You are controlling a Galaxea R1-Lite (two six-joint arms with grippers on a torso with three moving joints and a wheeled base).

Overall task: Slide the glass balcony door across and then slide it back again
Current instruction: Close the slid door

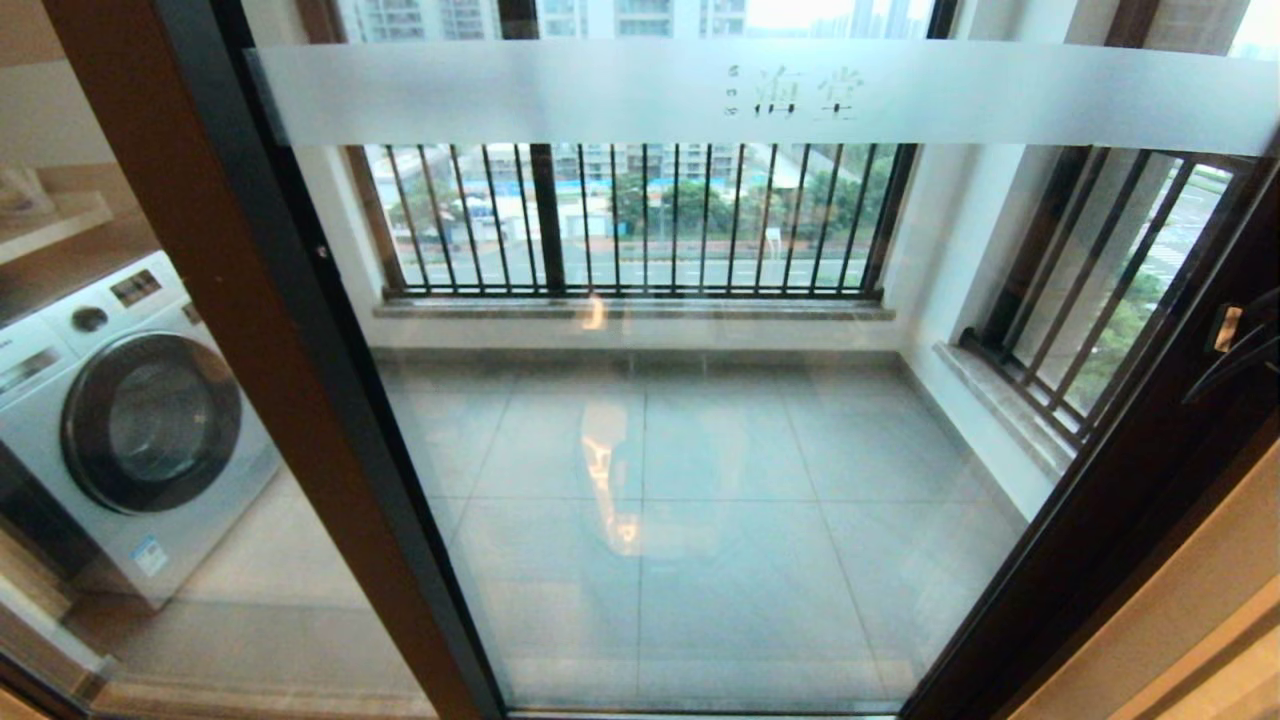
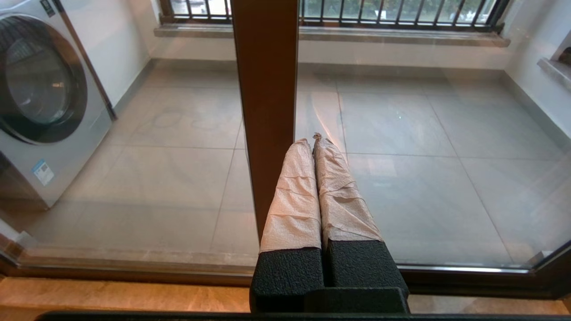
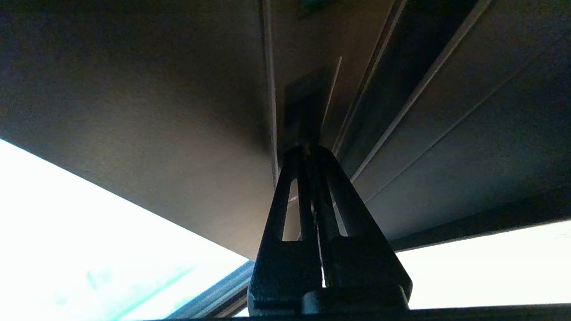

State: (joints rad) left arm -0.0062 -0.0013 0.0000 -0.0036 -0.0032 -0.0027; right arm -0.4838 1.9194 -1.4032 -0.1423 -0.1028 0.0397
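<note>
From the head camera you see the glass balcony door (image 1: 700, 420) filling the middle of the scene, a tall clear pane in a dark brown frame with a frosted band (image 1: 760, 95) bearing Chinese characters across its top; its right stile sits against the jamb, so it looks closed, and you cannot tell from this alone which leg of the slide is done. The right gripper (image 1: 1240, 350) shows only as dark fingers at the far right by the handle on that stile. To the left, a white washing machine (image 1: 120, 420) stands behind the neighbouring pane. From the left wrist you see the left gripper (image 2: 314, 138), its two cloth-wrapped fingers pressed together and holding nothing, beside a smooth brown stile (image 2: 267, 111), with glossy grey floor tiles (image 2: 401, 156) beyond the glass. From the right wrist you see the right gripper (image 3: 308, 149) with slotted black fingers closed together, their tips at a recessed handle slot (image 3: 308, 102) in the matte brown frame.
</note>
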